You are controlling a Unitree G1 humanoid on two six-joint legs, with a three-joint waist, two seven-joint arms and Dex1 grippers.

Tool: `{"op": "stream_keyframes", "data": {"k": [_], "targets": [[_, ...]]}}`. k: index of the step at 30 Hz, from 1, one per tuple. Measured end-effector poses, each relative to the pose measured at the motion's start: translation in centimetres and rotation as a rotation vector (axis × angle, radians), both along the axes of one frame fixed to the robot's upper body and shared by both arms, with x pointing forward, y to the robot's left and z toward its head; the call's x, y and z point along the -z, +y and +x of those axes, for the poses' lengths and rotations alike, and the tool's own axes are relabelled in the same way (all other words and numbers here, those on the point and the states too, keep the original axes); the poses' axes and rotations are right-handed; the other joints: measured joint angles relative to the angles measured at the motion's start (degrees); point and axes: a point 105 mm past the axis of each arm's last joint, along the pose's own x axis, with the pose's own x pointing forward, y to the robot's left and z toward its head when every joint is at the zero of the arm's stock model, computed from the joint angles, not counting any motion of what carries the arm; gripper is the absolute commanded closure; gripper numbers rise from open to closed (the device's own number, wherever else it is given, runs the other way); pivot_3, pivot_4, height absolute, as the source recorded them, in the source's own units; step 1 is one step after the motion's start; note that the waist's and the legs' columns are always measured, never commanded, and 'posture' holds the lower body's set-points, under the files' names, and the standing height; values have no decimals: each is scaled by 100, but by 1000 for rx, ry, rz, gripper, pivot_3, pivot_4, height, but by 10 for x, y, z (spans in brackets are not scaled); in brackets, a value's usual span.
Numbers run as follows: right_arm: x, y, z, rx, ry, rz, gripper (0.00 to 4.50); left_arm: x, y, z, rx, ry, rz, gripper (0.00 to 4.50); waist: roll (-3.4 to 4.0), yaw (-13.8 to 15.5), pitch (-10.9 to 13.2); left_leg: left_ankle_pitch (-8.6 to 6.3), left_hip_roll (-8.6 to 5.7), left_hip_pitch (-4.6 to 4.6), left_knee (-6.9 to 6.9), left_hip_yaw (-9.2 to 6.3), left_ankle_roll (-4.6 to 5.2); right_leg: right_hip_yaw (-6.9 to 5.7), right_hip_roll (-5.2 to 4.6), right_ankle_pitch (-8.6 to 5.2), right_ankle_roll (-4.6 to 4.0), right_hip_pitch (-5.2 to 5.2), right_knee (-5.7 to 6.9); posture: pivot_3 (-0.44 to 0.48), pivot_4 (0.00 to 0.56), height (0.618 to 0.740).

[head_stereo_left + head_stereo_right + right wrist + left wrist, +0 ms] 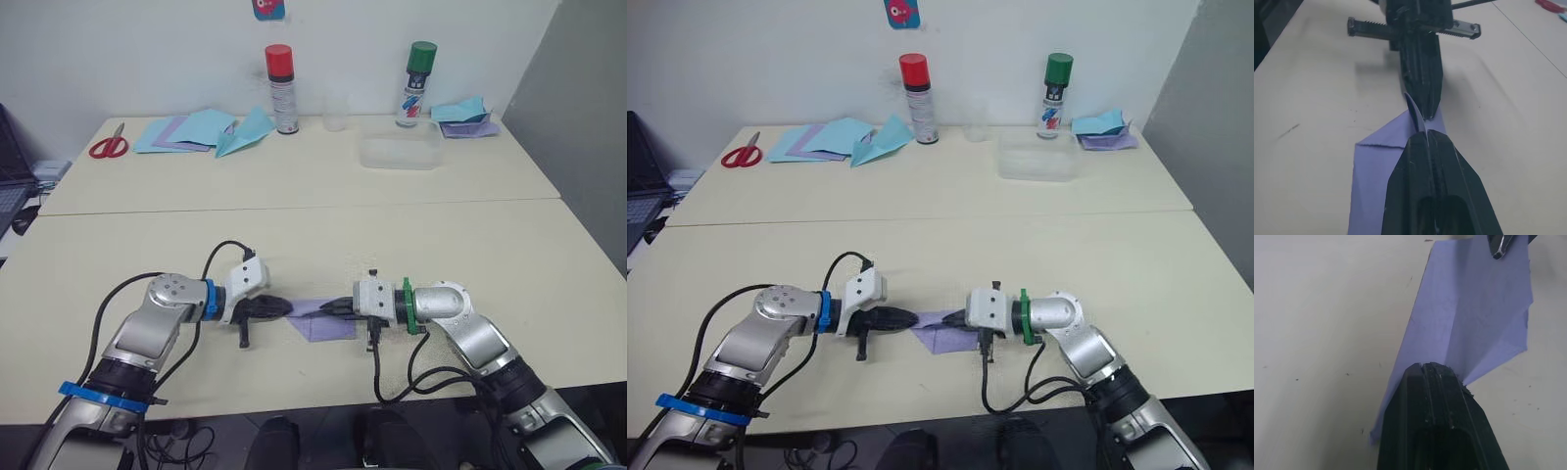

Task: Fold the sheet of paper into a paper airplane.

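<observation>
The lavender sheet of paper [323, 320] lies partly folded, with creases, on the table's near half between both grippers. My left gripper [284, 307] is shut, and its fingertips [1430, 368] rest on the paper's left edge. From the other side, my right gripper [329, 308] is shut on a raised fold of the paper [1413, 110] right at its fingertips [1422, 137]. The two grippers point at each other, tips a short gap apart. No finished paper airplane in lavender is seen.
At the back stand a red-capped spray can [281, 88] and a green-capped one [416, 83], with a clear cup [336, 110] and clear box [398, 152]. Light-blue sheets and a blue paper plane [240, 132] lie back left beside red scissors [110, 145]. More paper [467, 117] lies back right.
</observation>
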Motion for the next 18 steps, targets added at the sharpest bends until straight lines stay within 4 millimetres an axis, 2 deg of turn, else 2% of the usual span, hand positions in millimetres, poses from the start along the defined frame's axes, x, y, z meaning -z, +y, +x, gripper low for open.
{"op": "stream_keyframes", "data": {"k": [8, 18], "targets": [[2, 2, 13, 114, 136, 5, 4464, 0, -4, -3, 15, 50, 6, 4500, 1, -2, 1, 0, 0, -4, -3, -5, 0, -3, 1, 0, -1, -6, 0, 0, 150, 740], [12, 4, 23, 188, 127, -51, 4464, -2, 7, 11, -4, -10, 57, 4500, 1, -5, 1, 0, 0, -2, -3, -3, 0, -2, 1, 0, -1, -6, 1, 0, 150, 740]]}}
